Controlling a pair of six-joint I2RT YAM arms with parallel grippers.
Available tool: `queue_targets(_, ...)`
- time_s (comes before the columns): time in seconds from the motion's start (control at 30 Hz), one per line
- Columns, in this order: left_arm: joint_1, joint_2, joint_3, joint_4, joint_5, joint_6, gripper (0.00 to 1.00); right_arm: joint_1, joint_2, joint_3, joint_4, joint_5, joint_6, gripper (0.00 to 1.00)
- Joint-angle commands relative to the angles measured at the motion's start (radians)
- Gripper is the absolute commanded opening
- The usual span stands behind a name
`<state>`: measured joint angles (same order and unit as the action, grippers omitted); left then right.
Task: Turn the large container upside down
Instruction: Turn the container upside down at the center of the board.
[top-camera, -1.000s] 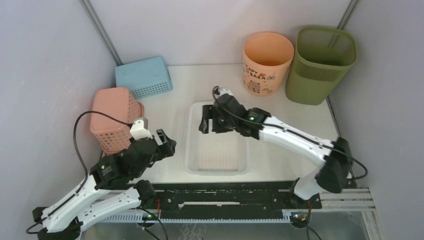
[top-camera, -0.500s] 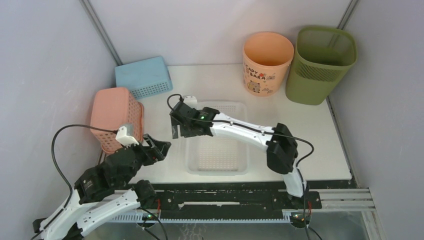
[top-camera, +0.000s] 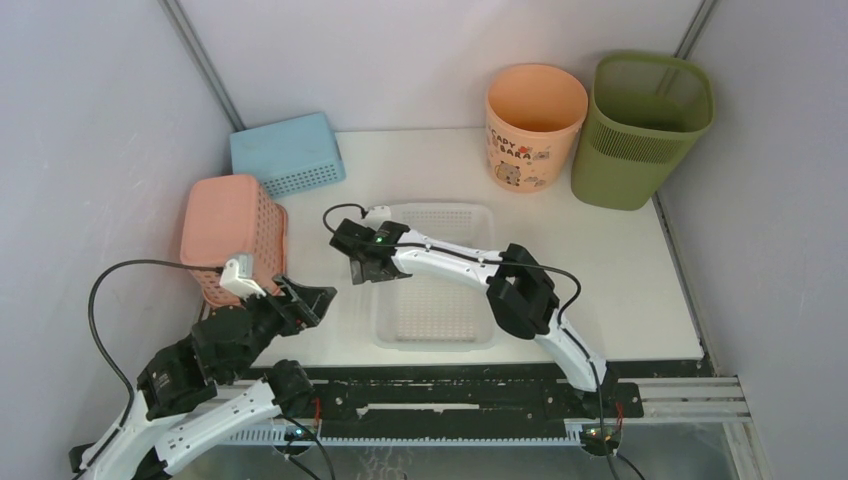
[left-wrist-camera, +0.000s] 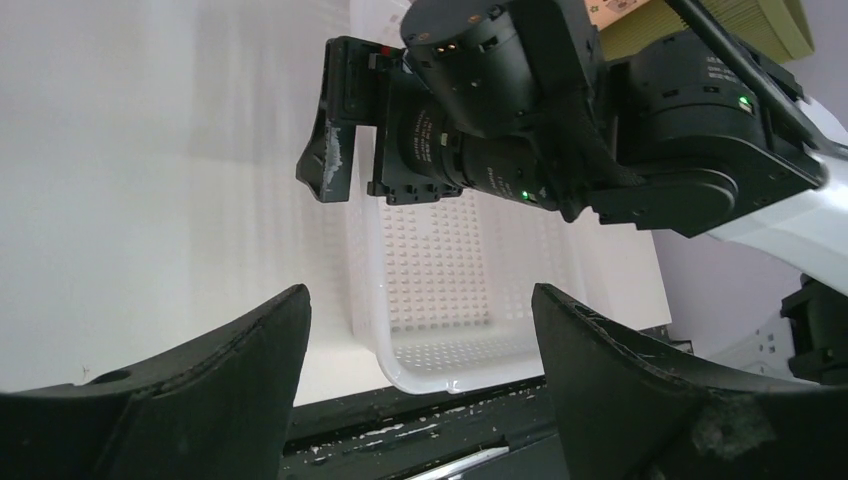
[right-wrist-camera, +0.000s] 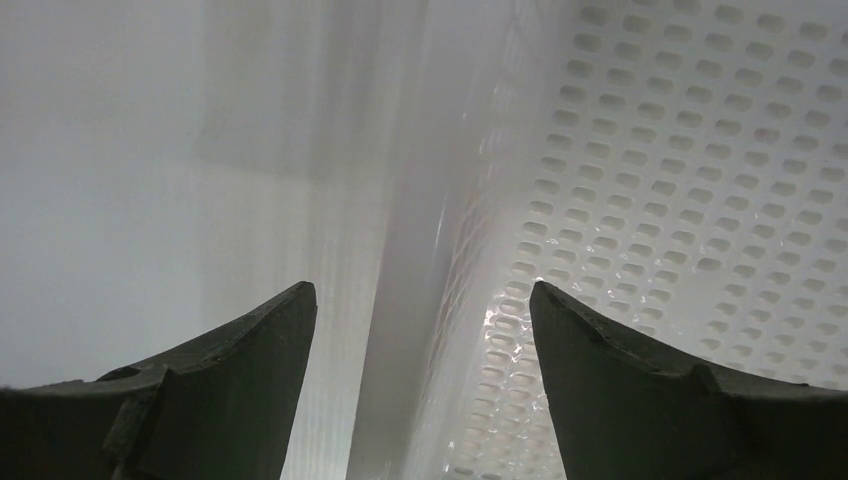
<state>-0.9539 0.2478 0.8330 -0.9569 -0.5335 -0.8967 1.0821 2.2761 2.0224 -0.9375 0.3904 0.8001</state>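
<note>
Swung the right end effector leftward to the left rim of the tray, wide and empty. Kept the left end effector wide. Left the bin upright in the far-right corner, well apart: flipping the tray is nearer.

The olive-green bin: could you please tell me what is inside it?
From above, the olive-green bin shows only its own inner walls, nothing inside. Its near wall hides the floor, so that is unknown.
</note>
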Motion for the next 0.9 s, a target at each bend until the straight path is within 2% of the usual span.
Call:
queue_targets(0.0, 0.004, 0.001, 0.023, 0.019, 0.023, 0.031, 0.85, -0.007, 0.019, 0.060, -0.027, 0.055, 0.032, 0.86)
queue_targets(0.23, 0.004, 0.017, 0.022, 0.027, 0.019, 0.035, 0.86, -0.007, 0.037, 0.062, -0.034, 0.077, 0.033, 0.83)
queue_targets(0.67, 0.004, 0.034, 0.017, 0.027, 0.009, 0.023, 0.86, -0.004, 0.036, 0.073, -0.018, 0.057, 0.016, 0.60)
queue_targets(0.87, 0.004, 0.039, 0.009, 0.038, 0.015, 0.018, 0.86, -0.004, 0.035, 0.077, -0.031, 0.048, 0.009, 0.53)
